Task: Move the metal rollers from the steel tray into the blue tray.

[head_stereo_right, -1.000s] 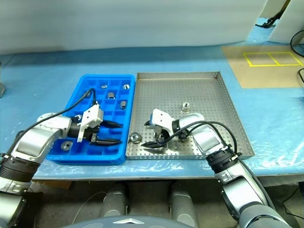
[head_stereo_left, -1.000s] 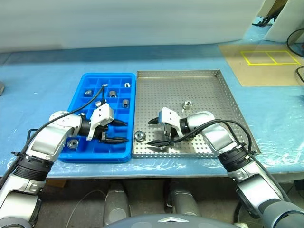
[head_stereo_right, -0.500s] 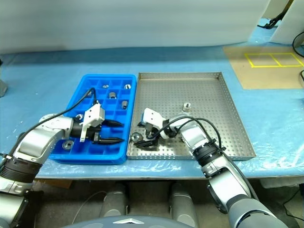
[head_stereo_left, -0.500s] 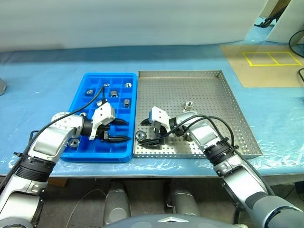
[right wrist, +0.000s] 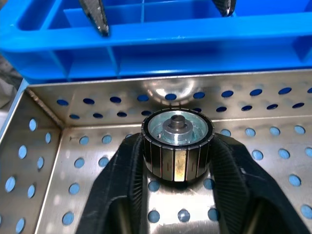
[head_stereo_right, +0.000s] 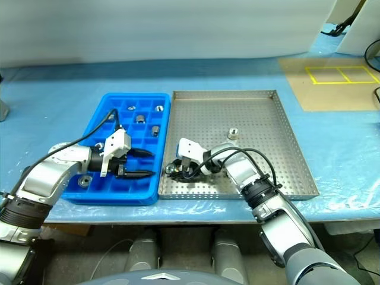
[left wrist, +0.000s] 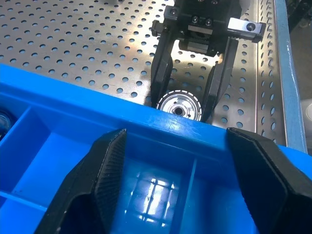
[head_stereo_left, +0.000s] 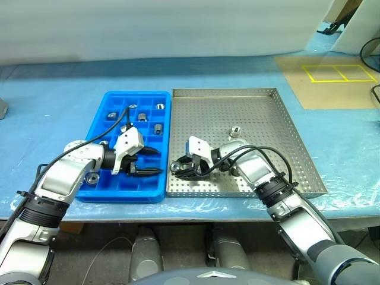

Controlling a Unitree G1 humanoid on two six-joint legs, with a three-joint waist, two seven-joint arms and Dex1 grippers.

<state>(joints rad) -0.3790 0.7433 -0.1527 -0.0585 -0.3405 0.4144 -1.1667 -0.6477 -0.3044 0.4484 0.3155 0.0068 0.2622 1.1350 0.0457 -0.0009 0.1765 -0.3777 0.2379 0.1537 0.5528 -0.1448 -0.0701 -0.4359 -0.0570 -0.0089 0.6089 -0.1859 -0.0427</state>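
- Right tool (head_stereo_left: 178, 170) clamped on a metal roller (right wrist: 176, 144), one black finger (right wrist: 124, 183) pressed to each side of its ribbed wall.
- Roller resting on the perforated floor in the near left corner of the steel tray (head_stereo_left: 285, 127), just beside the blue tray (head_stereo_left: 108, 99), axis upright, hub facing up.
- Left tool (head_stereo_left: 153, 162) parted at a middling width above a near compartment of the blue tray, holding nothing, fingertips pointing toward the steel tray.
- From the left wrist: right tool's fingers straddling the roller, just past the blue rim.
- From the head camera: second roller (head_stereo_left: 236, 130) lying free mid-tray; several more rollers (head_stereo_left: 158, 128) seated in the blue tray's far compartments; light blue bench (head_stereo_left: 53, 107) under both trays.
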